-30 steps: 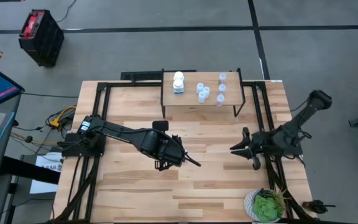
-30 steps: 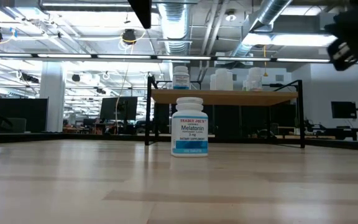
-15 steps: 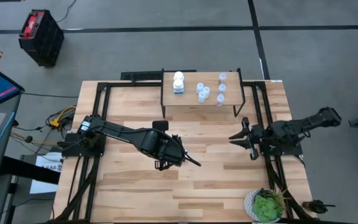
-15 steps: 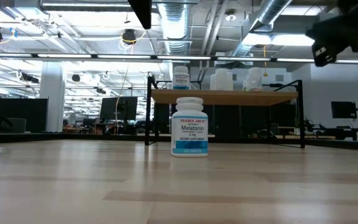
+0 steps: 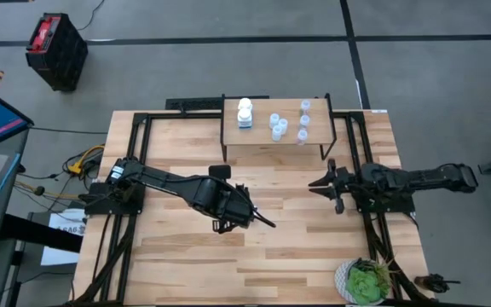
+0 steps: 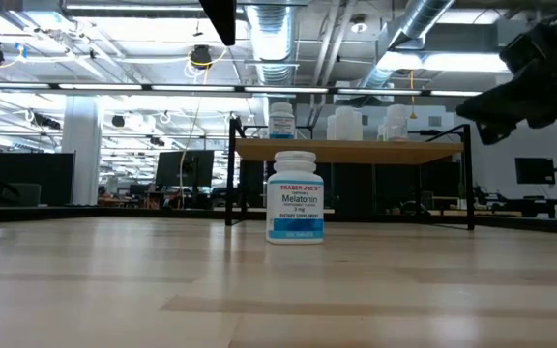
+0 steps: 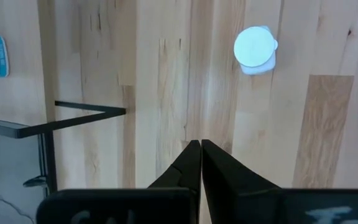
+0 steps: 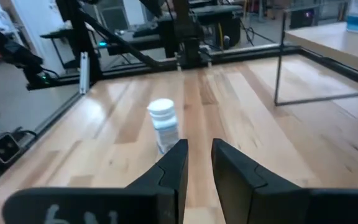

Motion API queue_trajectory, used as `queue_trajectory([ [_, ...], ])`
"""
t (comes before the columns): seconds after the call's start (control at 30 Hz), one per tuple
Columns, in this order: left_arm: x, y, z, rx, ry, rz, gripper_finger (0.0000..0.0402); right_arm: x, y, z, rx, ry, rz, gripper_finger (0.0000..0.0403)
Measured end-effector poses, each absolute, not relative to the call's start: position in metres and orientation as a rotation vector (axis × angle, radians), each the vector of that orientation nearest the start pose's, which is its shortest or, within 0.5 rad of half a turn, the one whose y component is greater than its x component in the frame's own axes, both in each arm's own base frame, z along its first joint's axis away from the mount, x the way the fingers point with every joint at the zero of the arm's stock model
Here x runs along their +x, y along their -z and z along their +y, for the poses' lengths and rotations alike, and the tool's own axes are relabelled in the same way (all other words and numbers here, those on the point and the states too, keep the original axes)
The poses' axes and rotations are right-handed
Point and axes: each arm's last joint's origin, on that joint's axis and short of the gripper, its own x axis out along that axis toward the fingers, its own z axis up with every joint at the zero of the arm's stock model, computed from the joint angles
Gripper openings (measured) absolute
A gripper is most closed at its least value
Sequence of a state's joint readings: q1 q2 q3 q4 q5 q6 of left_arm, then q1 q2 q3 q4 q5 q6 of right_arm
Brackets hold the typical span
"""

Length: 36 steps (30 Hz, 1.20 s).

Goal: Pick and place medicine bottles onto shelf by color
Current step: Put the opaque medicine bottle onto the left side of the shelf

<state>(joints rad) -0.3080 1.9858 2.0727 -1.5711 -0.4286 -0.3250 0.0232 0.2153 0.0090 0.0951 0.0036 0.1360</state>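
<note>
A: Right gripper (image 5: 316,183): position against a second ago?

B: Shifted. It sat nearer the table's (image 5: 177,264) front-right part; now it is further in toward the middle and closer to the shelf (image 5: 275,147). The arm behind it has flattened out, with the elbow swung outward past the table's right edge. In the low view it has dropped lower in the upper right, toward the top of the shelf's right post.

A: Fingers?

B: Parted by a narrow gap, nothing between them. The right wrist view looks through that gap toward the white bottle (image 8: 163,124).

A: And that bottle, has it moved?

B: No change. It stands upright on the tabletop in front of the shelf, label facing the low camera, cap on, touching neither gripper. The left wrist view has its round cap (image 7: 254,47) ahead of the fingers, well apart.

A: Left gripper (image 5: 269,223)?

B: Same spot as before, reaching over the middle of the table. Fingers pressed together, holding nothing.

A: Shelf contents?

B: Unchanged. White bottles (image 5: 245,113) stand at its left end, and the pale translucent bottles (image 5: 278,125) are grouped from its centre to its right. From the low view the shelf top is level, with the bottles upright along it
</note>
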Motion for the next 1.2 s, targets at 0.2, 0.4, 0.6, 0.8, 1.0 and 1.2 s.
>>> queue_trajectory([
  [0.2,0.3596,-0.3324,-0.1017,0.243,-0.334,1.331,0.0,0.1099,-0.1547,-0.0018,0.069,0.019,0.141,0.0097],
  [0.4,0.364,-0.3329,-0.1033,0.211,-0.336,1.283,0.0,0.1099,-0.1543,-0.0011,0.056,0.012,0.143,0.0097],
  [0.6,0.3652,-0.3331,-0.1037,0.182,-0.35,1.266,0.002,0.1098,-0.1538,-0.0012,0.106,0.017,0.147,0.0097],
  [0.8,0.3653,-0.3331,-0.1037,0.177,-0.353,1.265,0.0064,0.1098,-0.1535,-0.0013,0.106,0.018,0.148,0.0097],
  [1.0,0.3655,-0.3331,-0.103,0.172,-0.357,1.263,0.0092,0.1096,-0.1518,0.0004,0.078,0.002,0.166,0.0097],
  [1.2,0.3655,-0.3331,-0.103,0.162,-0.364,1.261,0.0101,0.1057,-0.1576,0.0007,0.025,-0.005,0.098,0.0097],
])
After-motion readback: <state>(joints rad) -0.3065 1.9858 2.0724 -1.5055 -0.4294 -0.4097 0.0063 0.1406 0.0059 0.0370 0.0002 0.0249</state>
